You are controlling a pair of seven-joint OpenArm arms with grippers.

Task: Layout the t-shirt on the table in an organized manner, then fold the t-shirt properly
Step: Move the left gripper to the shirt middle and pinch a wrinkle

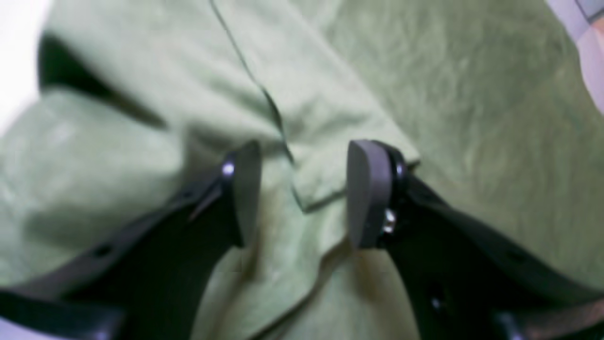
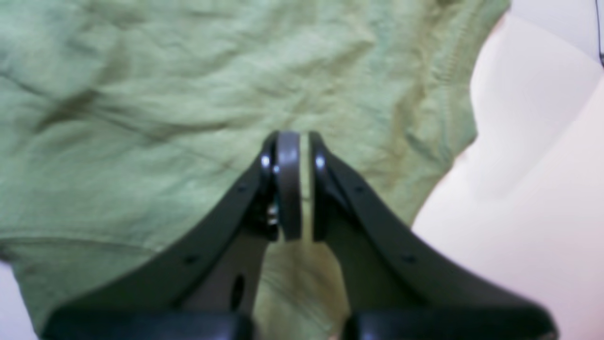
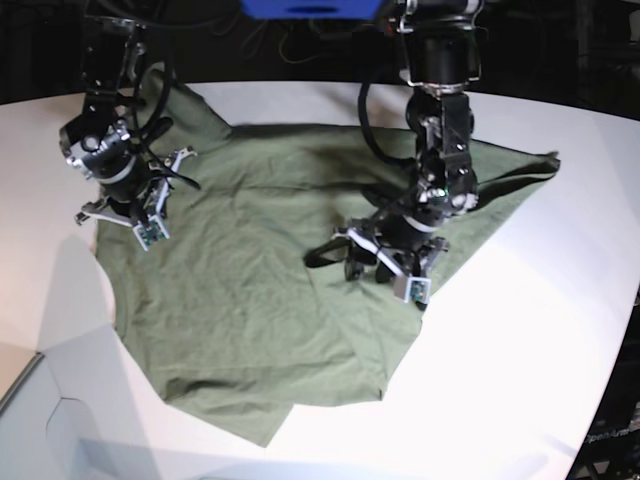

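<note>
Shirt (image 3: 240,300) lies spread, rumpled, on the worktop (image 3: 540,330). Soft, light cloth; I judge hems and corners the best holds. Left tool (image 1: 302,193) stands apart over a folded edge; right tool (image 2: 299,186) shut empty above shirt cloth.

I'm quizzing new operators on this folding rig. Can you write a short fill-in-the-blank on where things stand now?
1. The t-shirt is coloured ____.
2. The right gripper has its fingers ____, nothing between them.
3. The left gripper has its fingers ____, over a folded edge.
4. The shirt lies on a ____ table.

Missing words: green; shut; open; white
</note>
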